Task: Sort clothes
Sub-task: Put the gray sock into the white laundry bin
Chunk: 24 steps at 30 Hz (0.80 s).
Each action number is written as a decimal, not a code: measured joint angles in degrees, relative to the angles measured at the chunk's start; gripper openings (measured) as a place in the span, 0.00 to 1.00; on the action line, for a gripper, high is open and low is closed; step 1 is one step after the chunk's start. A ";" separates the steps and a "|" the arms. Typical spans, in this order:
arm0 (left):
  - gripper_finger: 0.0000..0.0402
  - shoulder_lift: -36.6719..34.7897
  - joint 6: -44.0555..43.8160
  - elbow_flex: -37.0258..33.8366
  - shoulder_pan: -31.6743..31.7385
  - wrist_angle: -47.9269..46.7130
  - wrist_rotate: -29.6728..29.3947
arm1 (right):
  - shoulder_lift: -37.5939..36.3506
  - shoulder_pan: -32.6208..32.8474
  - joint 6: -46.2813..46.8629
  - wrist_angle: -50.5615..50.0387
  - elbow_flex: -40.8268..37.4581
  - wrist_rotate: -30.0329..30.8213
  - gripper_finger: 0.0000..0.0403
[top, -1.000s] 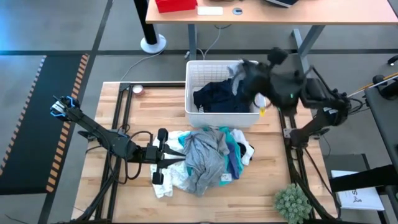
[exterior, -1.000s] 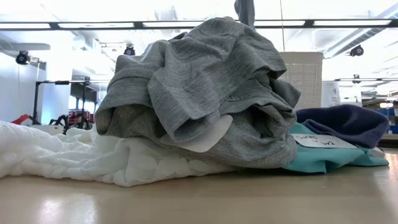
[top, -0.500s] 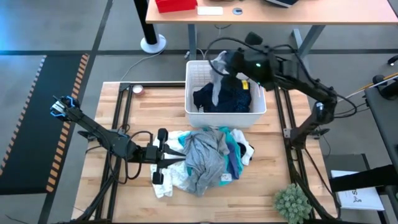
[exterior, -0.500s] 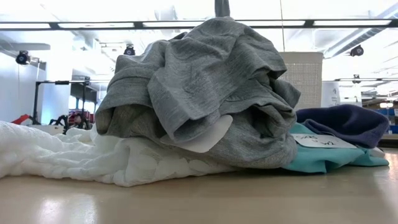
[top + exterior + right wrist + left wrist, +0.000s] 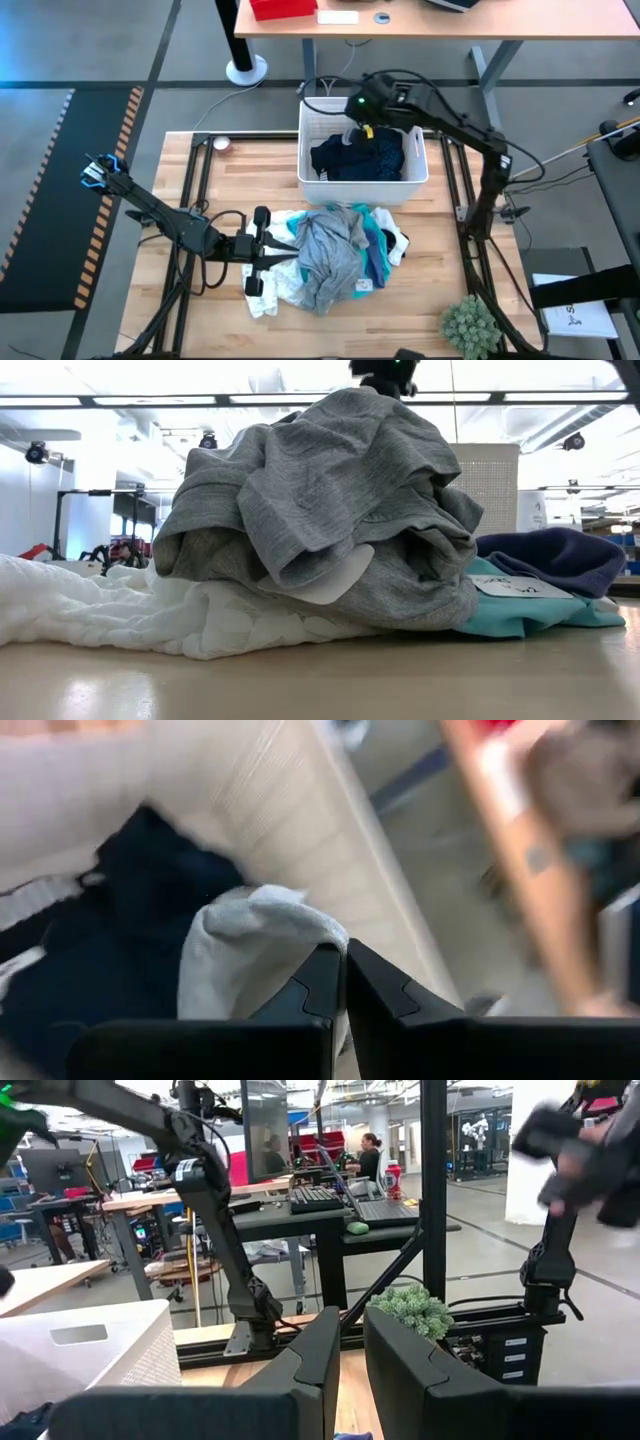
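A pile of clothes lies on the wooden table's near middle: a grey garment (image 5: 325,255) (image 5: 330,510) on top, white lacy cloth (image 5: 262,300) (image 5: 100,610) under its left side, and turquoise (image 5: 380,245) (image 5: 530,620) and blue pieces on the right. A white bin (image 5: 415,175) at the far middle holds dark navy clothes (image 5: 370,160) (image 5: 110,910). My right gripper (image 5: 352,128) (image 5: 340,960) hangs over the bin, tipped downward, shut on a light grey garment (image 5: 250,950). My left gripper (image 5: 287,253) (image 5: 352,1350) points level at the pile's left edge, almost shut, with nothing in the slit. My right gripper pinches a bunched fold of the light grey garment (image 5: 305,935) between its two fingers, slanting down from above the bin's far side. The rest of the garment hangs slack below the fingers, inside the bin, over the dark navy clothes; whether it rests on them does not show.
A small potted plant (image 5: 470,325) stands at the table's near right corner. A desk (image 5: 450,20) with a red box stands beyond the far edge. Black frame rails run along the table's left and right sides. A person (image 5: 375,1155) sits far off in the room.
My right gripper has swung from the bin's right rim toward the table's left and gone down over the bin, tipping more steeply downward. It has stayed shut, and the light grey garment it carries now hangs inside the bin. The pile has not moved.
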 joint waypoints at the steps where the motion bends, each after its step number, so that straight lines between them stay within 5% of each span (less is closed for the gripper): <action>1: 0.09 0.00 -0.08 0.00 0.00 -0.02 0.00 | 0.93 -0.49 1.60 -1.15 0.00 -1.73 0.00; 5: 0.09 0.00 -0.56 0.00 0.00 -0.03 0.02 | 4.80 -2.02 6.27 -4.06 -0.02 -9.25 0.00; 14: 0.09 0.00 -1.53 0.00 -0.07 -0.12 0.05 | 11.23 -2.96 6.20 -4.26 -1.56 -12.55 0.00; 24: 0.09 0.00 -1.53 -0.02 -0.07 -0.09 0.09 | 8.20 -5.56 1.64 1.89 -15.35 -16.23 0.00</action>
